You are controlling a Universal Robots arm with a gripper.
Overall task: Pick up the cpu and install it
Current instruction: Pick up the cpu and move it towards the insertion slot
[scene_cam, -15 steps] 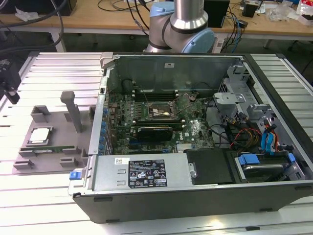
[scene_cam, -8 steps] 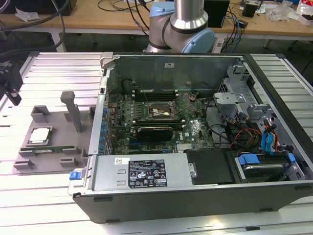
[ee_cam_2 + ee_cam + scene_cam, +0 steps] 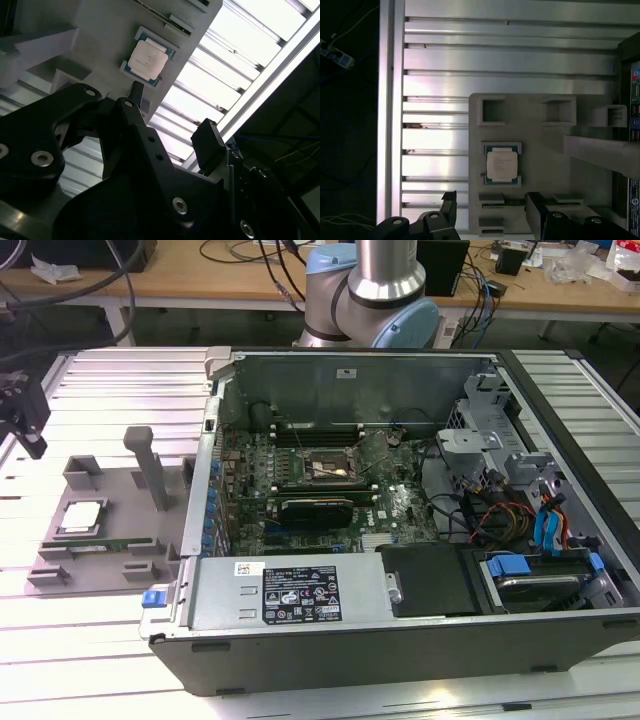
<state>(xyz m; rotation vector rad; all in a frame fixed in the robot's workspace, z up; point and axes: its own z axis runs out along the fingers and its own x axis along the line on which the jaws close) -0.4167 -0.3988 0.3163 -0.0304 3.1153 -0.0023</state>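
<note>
Exterior view: arm base [image 3: 372, 295] stands at the far side of the table, behind the open computer case [image 3: 400, 640], and its upper links are cut off by the top edge. Gripper [image 3: 28, 435] hangs at the exterior view's left edge, above the slatted metal table [image 3: 110, 380] and on the far side of the grey tray [image 3: 120, 495], touching nothing. In both wrist views the black fingers [image 3: 449, 202] are spread wide with nothing between them, so the gripper [image 3: 492, 210] is released and empty. The cpu [image 3: 80, 517] lies flat, silvery top up, in a square recess on the left part of the tray, clear of the fingers; the first wrist view shows the cpu [image 3: 501, 166] ahead of the gap between them. A memory stick [image 3: 100, 543] lies just on the near side of it, and an upright post [image 3: 150, 470] rises to its right. The case lies on its side with the board facing up and the socket [image 3: 325, 468] near the board's middle. A wooden bench [image 3: 200, 285] with loose cables runs along the far wall. The exterior view's left edge cuts the gripper partly off. What lies inside the socket frame is hard to make out.
</note>
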